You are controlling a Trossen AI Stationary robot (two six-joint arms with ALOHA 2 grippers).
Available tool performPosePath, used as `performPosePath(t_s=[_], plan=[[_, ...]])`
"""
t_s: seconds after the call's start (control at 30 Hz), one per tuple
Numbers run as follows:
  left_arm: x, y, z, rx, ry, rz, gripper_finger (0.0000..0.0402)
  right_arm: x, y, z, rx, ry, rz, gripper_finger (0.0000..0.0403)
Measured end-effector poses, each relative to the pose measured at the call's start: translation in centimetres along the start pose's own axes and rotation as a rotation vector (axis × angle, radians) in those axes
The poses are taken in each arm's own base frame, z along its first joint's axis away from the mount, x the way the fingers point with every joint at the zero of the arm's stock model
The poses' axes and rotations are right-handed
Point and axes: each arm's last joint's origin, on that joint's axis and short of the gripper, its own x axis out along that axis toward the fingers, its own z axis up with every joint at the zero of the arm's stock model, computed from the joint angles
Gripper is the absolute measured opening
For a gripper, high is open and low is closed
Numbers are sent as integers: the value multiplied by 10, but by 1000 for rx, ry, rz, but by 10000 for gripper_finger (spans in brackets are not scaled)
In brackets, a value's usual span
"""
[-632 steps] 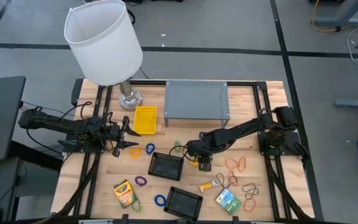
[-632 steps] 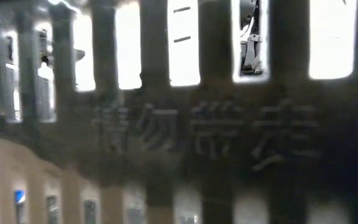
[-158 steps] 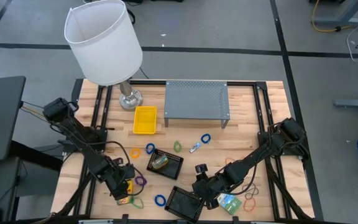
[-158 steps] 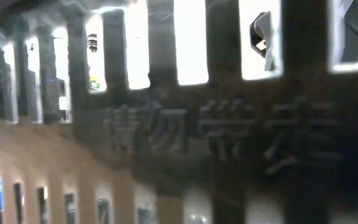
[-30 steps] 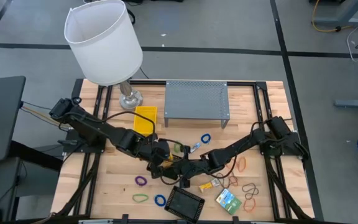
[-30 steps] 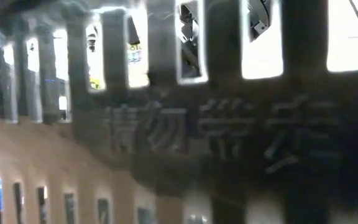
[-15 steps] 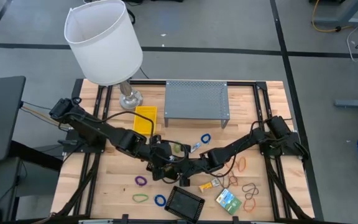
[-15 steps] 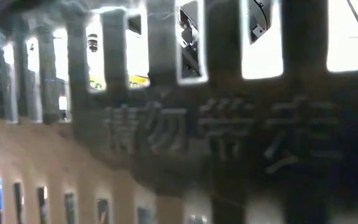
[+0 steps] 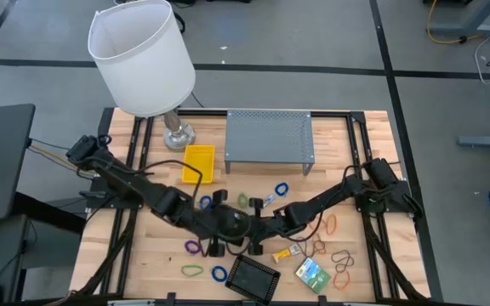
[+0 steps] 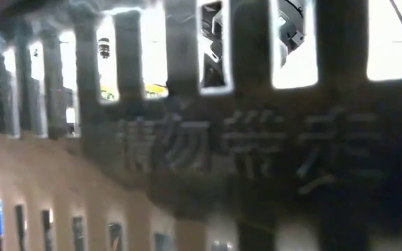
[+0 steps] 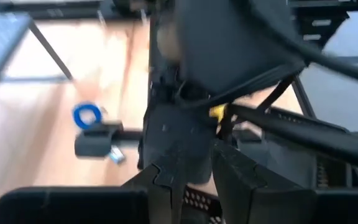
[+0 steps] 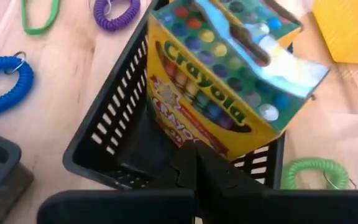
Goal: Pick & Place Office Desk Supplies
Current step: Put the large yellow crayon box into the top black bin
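At mid-table, the right gripper (image 9: 247,240) hangs over the black mesh basket (image 12: 114,134), its fingers drawn together with nothing visibly between them. The crayon box (image 12: 219,78) leans tilted inside that basket, so that item looks placed. The left gripper (image 9: 213,223) sits just beside, slightly open. Left on the wood: a blue coil (image 9: 219,274), a green loop (image 9: 192,270), a purple coil (image 9: 193,247), orange bands (image 9: 342,270), another small box (image 9: 311,274), and a second basket (image 9: 253,276).

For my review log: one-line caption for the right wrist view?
Crayola crayon box tilted in a black mesh basket on the wooden table, purple, blue and green coil bands around it.
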Motion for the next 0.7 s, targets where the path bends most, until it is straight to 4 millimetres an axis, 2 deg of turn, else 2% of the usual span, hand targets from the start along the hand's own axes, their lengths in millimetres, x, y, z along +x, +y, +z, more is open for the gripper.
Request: performPosePath(t_s=[0.17, 0.47, 0.7], plan=[[-6, -10, -2, 20, -27, 39, 85, 3, -9, 3, 10, -3, 1, 0], [-15, -24, -6, 33, -49, 59, 85, 31, -14, -4, -13, -44, 29, 0], [-20, -31, -8, 45, -73, 98, 85, 35, -15, -7, 1, -26, 45, 0]])
